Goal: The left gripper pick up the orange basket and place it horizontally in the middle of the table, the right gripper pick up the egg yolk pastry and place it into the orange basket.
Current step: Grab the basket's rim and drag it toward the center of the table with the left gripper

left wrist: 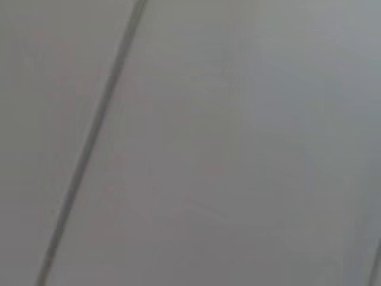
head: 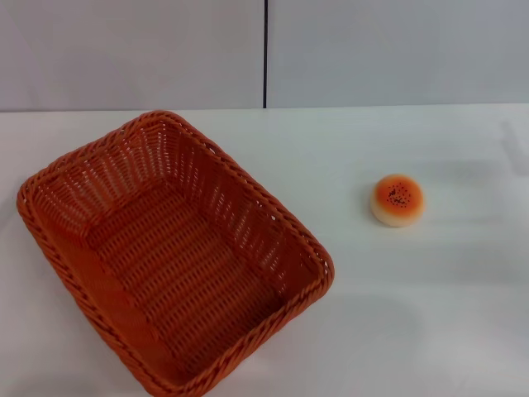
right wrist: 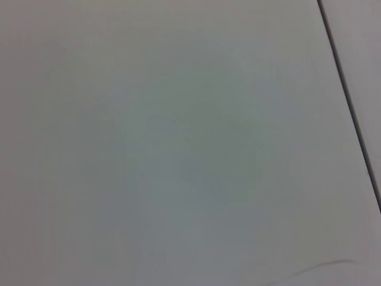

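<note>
While neither of my grippers shows in any view, I judge the task barely begun, with both steps left to do. Starting at the left, the orange basket (head: 169,256) sits on the white table (head: 430,331) at about eight o'clock from the table's middle, skewed on a diagonal, one corner pointing toward eleven o'clock and the opposite one toward five o'clock. It is not yet lying horizontally in the middle, so my left gripper has that lift and turn ahead of it. I see nothing inside the basket but bare woven floor and openwork sides. Moving right, the egg yolk pastry (head: 397,199) rests alone on the table at about three o'clock from the middle, well apart from the basket's rim, glazed speckled top up. My right gripper has yet to fetch it. My wrist cameras show only plain grey panel with a dark seam, so I cannot say whether either gripper is released or clenched.
</note>
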### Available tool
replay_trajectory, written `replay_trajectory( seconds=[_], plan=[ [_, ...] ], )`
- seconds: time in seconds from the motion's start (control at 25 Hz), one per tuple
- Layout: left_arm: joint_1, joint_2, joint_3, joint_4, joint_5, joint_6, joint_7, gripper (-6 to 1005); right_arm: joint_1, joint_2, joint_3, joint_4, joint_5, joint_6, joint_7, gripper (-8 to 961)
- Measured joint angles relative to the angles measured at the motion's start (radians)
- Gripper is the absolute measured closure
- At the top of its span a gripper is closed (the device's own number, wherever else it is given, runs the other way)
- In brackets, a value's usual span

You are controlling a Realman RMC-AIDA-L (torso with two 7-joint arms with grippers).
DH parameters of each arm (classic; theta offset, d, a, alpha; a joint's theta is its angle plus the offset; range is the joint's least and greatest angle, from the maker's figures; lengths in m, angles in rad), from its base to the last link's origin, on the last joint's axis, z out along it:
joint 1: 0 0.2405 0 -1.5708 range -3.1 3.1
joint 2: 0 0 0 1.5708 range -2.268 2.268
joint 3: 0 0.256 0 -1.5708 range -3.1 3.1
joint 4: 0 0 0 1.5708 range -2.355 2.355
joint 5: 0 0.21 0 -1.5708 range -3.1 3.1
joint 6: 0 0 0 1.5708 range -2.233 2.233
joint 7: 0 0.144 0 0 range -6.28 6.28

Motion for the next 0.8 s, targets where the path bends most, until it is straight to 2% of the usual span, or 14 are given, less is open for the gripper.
replay_trajectory(
  seconds=[0.08,0.2,0.56,0.64,0.8],
  plan=[
    [-0.011,0.001,0.082,0.098,0.025,-0.046,-0.074,163,0.0,0.0,0.0,0.008,0.001,-0.002,-0.005,345],
    [-0.046,0.002,0.159,0.266,0.133,-0.078,-0.192,164,0.001,0.0,0.001,0.018,0.001,-0.008,-0.02,345],
    [-0.224,0.007,0.214,0.636,0.538,-0.004,-0.463,166,0.012,-0.002,0.043,0.021,0.001,-0.019,-0.023,344],
    [-0.253,0.0,0.275,0.715,0.645,-0.001,-0.519,167,0.013,0.0,0.053,0.025,0.001,-0.024,-0.023,344],
    [-0.269,-0.005,0.452,0.8,0.779,-0.037,-0.619,168,0.021,-0.001,0.074,0.038,0.001,-0.028,-0.024,344]
  ],
)
